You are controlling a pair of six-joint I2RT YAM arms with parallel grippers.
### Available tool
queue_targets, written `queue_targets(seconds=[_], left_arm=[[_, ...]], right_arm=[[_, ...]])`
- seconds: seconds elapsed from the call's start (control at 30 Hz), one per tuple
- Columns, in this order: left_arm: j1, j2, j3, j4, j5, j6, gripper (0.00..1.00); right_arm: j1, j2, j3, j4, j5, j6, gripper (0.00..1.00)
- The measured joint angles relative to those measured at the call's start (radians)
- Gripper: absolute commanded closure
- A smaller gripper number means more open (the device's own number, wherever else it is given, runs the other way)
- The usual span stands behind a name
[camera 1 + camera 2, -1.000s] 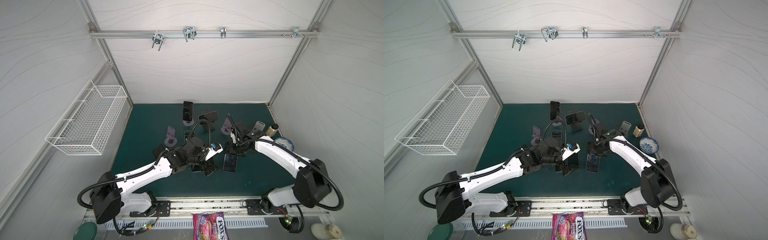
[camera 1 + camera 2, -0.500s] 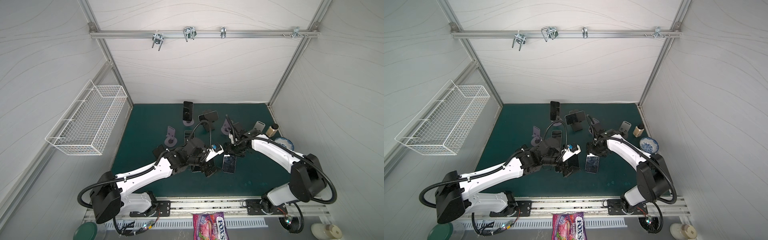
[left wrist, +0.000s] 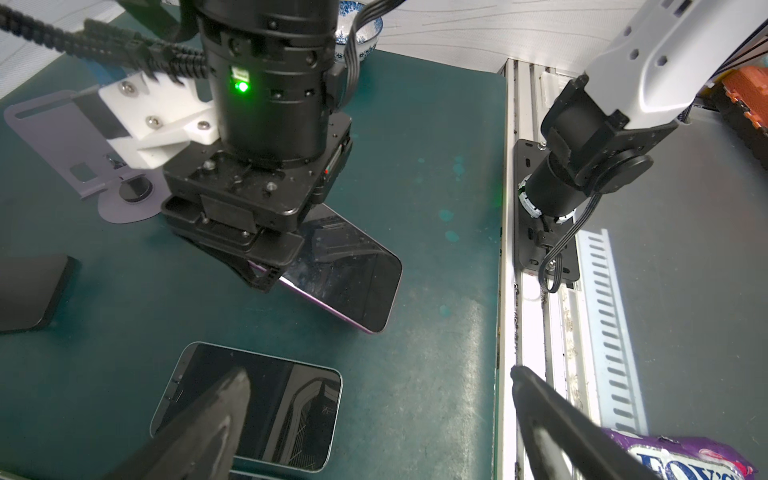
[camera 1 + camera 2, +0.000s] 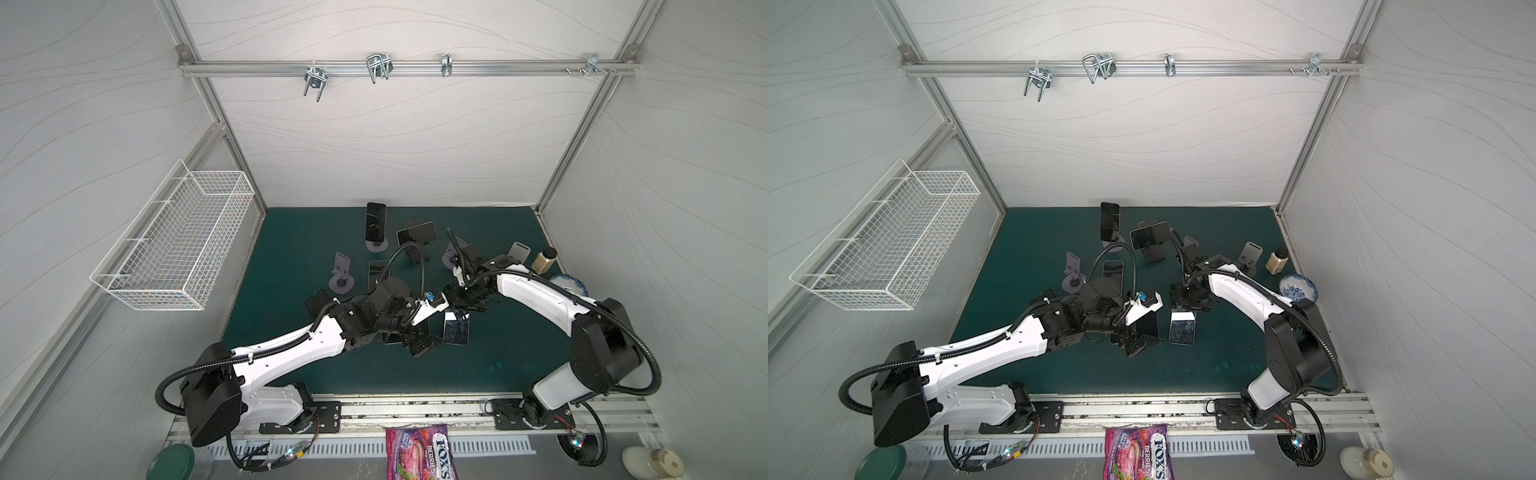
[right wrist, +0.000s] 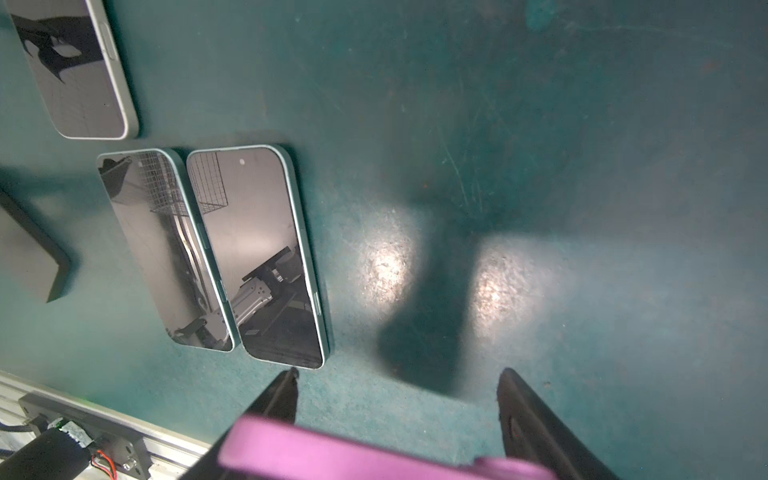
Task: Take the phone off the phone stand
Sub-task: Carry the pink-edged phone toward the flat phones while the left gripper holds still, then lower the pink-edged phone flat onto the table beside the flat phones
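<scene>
Left wrist view: your right end effector (image 3: 266, 274) is clamped across a purple-edged phone (image 3: 353, 270). The phone is off its stand (image 3: 54, 133), which sits empty behind it. It tilts screen-up, low corner close to the green tabletop (image 3: 436, 124), likely for laying down. Your left end effector (image 3: 376, 376) hangs spread wide, holding nothing. Only the right wrist view shows two other phones (image 5: 257, 253) lying flat side by side.

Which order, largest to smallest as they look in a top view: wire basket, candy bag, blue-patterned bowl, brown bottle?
1. wire basket
2. candy bag, partly out of frame
3. blue-patterned bowl
4. brown bottle, close to bowl
</scene>
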Motion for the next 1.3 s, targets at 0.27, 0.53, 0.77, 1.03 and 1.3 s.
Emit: queue_targets(seconds=[0.27, 0.53, 0.77, 1.03, 1.3], left_arm=[[-0.005, 0.002, 0.000, -0.005, -0.001, 0.005, 0.01], [-0.011, 0.004, 0.000, -0.007, -0.011, 0.014, 0.01], [-0.014, 0.011, 0.000, -0.017, -0.021, 0.014, 0.01], [-0.015, 0.011, 0.000, -0.023, -0.023, 0.014, 0.01], [-0.021, 0.011, 0.000, -0.024, -0.023, 0.015, 0.01]], right_arm=[[0.000, 0.063, 0.000, 0.000, -0.027, 0.000, 0.34], [0.018, 0.098, 0.000, -0.005, -0.052, 0.000, 0.33], [0.033, 0.132, 0.000, -0.016, -0.061, 0.004, 0.32], [0.048, 0.174, 0.008, -0.023, -0.066, 0.004, 0.31], [0.049, 0.181, 0.008, -0.023, -0.066, 0.005, 0.31]])
